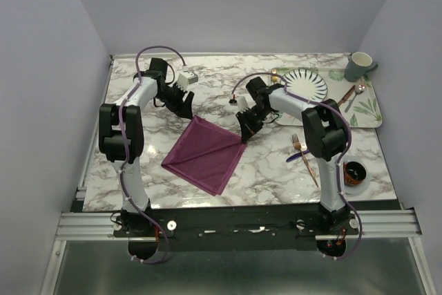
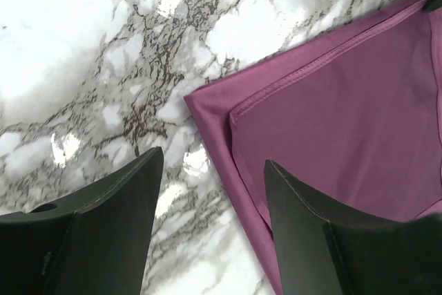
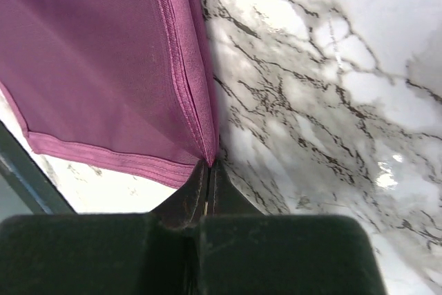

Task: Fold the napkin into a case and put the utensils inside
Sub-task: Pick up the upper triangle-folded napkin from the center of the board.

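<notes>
Currently right gripper (image 3: pixel 209 167) is pinching one corner of the shiny plum-purple satin napkin (image 1: pixel 204 153), its cloth spreading ahead-left of the closed tips. Left gripper (image 2: pixel 212 160) is hovering wide; the neighbouring folded corner is lying just ahead between its fingers (image 2: pixel 117 198), unclamped.

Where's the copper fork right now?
Top view, right side: the fork lies on the marble table, between the napkin and the right arm's upright link, with the blue knife by its handle.
</notes>
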`<action>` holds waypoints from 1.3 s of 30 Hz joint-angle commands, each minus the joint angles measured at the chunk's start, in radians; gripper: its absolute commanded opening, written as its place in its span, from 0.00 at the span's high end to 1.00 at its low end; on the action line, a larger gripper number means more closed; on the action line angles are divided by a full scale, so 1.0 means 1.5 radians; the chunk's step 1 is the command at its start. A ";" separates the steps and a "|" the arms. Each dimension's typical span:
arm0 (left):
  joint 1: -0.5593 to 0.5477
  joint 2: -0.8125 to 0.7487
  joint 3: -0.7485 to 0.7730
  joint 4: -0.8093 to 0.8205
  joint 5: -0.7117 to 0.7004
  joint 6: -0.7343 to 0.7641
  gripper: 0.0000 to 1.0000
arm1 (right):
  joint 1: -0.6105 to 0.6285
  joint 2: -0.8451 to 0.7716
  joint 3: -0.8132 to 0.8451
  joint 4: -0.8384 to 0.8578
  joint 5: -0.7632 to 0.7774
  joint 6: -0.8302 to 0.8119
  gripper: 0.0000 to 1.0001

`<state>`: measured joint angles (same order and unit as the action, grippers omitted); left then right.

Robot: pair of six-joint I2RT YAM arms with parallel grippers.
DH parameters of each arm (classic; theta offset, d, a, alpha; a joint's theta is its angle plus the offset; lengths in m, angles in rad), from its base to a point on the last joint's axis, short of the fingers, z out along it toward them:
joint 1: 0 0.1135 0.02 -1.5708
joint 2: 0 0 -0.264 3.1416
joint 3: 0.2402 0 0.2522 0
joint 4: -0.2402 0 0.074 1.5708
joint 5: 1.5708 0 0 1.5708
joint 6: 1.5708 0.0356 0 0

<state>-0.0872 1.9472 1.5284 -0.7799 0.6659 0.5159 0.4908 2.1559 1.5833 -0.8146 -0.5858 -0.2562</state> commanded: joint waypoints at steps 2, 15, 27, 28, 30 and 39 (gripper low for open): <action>-0.004 0.079 0.056 -0.035 0.049 0.041 0.29 | 0.003 -0.005 0.011 -0.014 0.037 -0.034 0.99; -0.013 0.155 0.064 -0.048 0.125 0.016 0.36 | 0.004 0.006 0.020 -0.017 0.025 -0.020 0.99; -0.021 0.165 0.056 -0.011 0.074 0.005 0.66 | 0.006 0.031 0.036 -0.028 -0.017 0.017 0.99; -0.021 0.166 0.056 -0.010 0.070 0.005 0.73 | 0.007 0.032 0.036 -0.027 -0.015 0.018 0.99; -0.021 0.165 0.056 -0.006 0.062 0.004 0.81 | 0.006 0.036 0.036 -0.027 -0.013 0.020 0.99; -0.008 0.115 0.085 -0.016 0.117 0.002 1.00 | 0.007 0.009 0.066 -0.014 0.058 0.005 0.99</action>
<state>-0.1123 2.1780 1.6215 -0.8021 0.7792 0.5121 0.4931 2.1845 1.6375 -0.8448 -0.5777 -0.2333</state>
